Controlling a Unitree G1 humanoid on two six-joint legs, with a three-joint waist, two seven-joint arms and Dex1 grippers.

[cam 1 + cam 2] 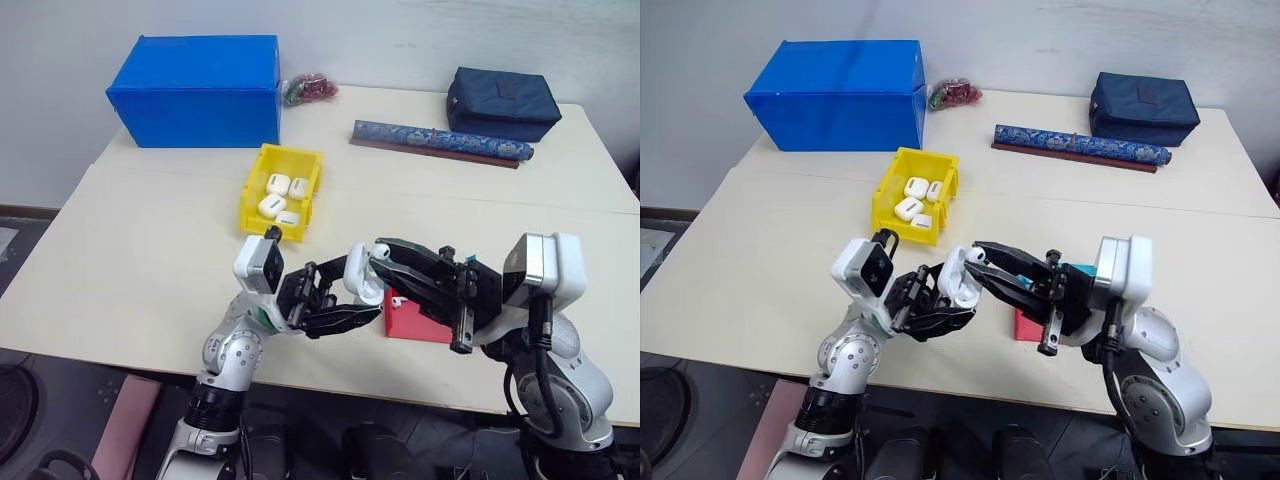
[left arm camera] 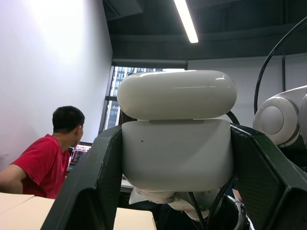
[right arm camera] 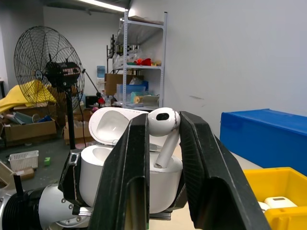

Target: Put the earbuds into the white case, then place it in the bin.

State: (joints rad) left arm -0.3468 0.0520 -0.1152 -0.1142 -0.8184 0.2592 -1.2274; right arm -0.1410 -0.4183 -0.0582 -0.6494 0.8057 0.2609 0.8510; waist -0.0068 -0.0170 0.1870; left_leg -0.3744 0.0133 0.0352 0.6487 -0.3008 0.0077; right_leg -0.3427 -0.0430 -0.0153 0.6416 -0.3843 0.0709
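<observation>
Holding our left gripper (image 1: 335,318) clamped on the open white case (image 3: 129,179), right gripper (image 3: 162,143) pinching 1 earbud (image 3: 163,132) over its rim, bin (image 1: 252,195) well apart.

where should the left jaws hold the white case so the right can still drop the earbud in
Across the lower body, as the left gripper does now: the white case is flat-sided there, and the hinged lid stands open above. That leaves the sockets free for the earbud in the right gripper to enter stem first from above.

White case (image 3: 129,177), lid open, one earbud (image 3: 164,132) entering it; yellow bin (image 1: 282,188) behind.
</observation>
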